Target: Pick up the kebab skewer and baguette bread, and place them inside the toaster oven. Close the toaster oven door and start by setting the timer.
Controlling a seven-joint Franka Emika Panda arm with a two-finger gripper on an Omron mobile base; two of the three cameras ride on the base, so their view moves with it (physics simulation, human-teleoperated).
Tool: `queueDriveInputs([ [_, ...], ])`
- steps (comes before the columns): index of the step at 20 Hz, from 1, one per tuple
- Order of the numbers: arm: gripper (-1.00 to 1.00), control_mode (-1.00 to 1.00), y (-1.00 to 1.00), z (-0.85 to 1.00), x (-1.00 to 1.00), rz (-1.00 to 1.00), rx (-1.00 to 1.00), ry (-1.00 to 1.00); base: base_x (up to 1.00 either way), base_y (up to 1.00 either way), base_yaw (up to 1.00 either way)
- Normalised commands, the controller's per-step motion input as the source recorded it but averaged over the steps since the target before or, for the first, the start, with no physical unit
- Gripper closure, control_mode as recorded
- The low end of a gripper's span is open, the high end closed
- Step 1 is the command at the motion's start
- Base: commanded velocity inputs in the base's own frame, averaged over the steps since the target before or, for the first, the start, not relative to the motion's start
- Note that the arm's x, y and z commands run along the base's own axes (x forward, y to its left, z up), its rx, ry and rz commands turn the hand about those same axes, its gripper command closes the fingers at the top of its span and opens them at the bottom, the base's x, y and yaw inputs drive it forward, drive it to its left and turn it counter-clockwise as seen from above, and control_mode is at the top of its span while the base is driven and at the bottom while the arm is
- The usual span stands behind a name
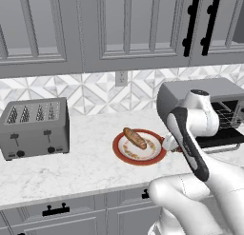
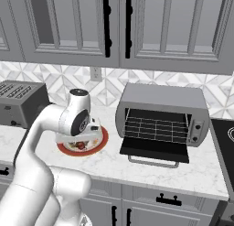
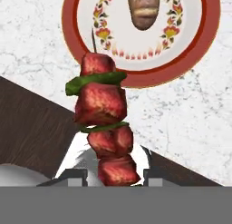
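Observation:
In the hand view my gripper (image 3: 115, 175) is shut on the kebab skewer (image 3: 102, 109), whose red meat chunks and green slices stick out ahead of the fingertips (image 3: 74, 175). The skewer hangs above the counter, just off the rim of the red-rimmed plate (image 3: 149, 78). The baguette bread (image 1: 135, 138) lies on that plate (image 1: 119, 152), and its end (image 3: 144, 10) shows in the hand view. My hand (image 1: 169, 142) hovers between the plate and the toaster oven (image 2: 160, 99). The toaster oven door (image 2: 155, 152) hangs open and flat, with the wire rack (image 2: 155, 126) showing inside.
A grey four-slot toaster (image 1: 33, 127) stands at the left of the marble counter (image 1: 86, 167). Wall cabinets (image 1: 119, 24) hang above. A dark cooktop (image 2: 224, 142) borders the oven's right side. A dark wood floor lies beyond the counter's front edge.

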Motion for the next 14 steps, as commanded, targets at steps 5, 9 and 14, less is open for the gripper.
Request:
queueDriveInputs([
  [5,1.0,-1.0,-1.0,0.81,-0.51,0.01,0.01,-0.04,0.0,0.0,0.0],
  [9,1.0,-1.0,-0.97,0.57,-0.05,0.09,0.0,-0.1,0.0,0.0,0.0],
  [14,1.0,-1.0,-0.76,0.56,-0.02,0.14,0.0,-0.07,0.0,0.0,0.0],
])
